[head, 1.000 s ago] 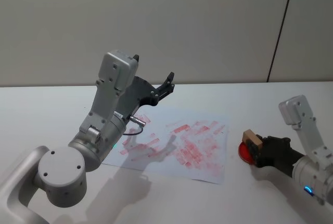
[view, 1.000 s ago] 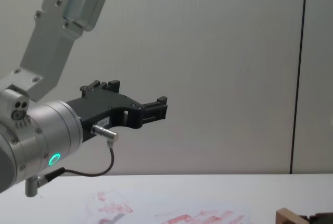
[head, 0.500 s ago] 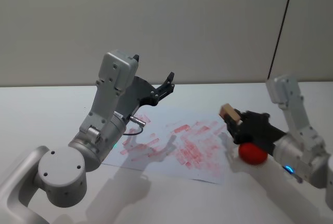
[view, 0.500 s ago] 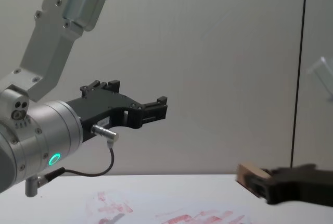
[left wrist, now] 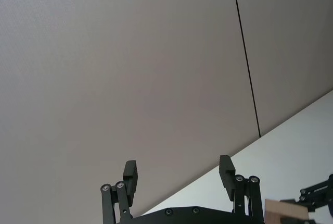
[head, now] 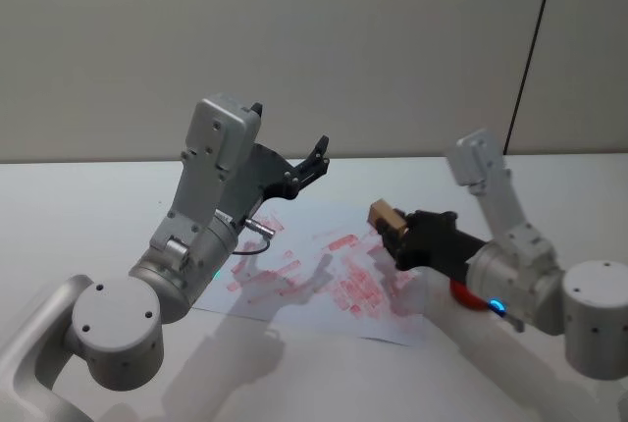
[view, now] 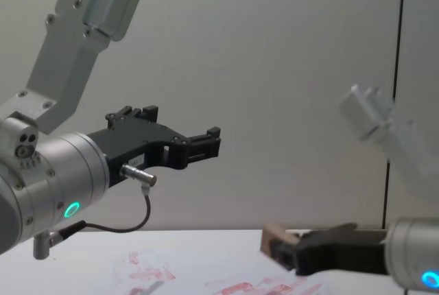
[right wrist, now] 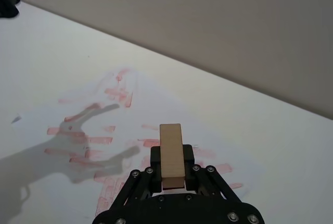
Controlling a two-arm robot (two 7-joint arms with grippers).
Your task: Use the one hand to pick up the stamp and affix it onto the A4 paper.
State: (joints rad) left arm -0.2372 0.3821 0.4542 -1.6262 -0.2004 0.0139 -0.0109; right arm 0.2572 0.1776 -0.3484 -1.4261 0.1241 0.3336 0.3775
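Wooden block stamp (head: 385, 215) in angular right jaws, above flat red-smudged paper (head: 339, 294)

Behind your work you have a plain grey-beige wall (head: 343, 39), split by one thin dark vertical seam (head: 531, 49) toward the right. Below it runs a white table (head: 78, 206) — matte, evenly lit, with soft shadows (head: 245, 339) lying across it.

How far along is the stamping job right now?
Done: the stamp is picked up, clamped in the right gripper. In hand: it is held above the A4 paper, not yet touching. Remaining: pressing it down onto the sheet. The left gripper is raised, open and idle.
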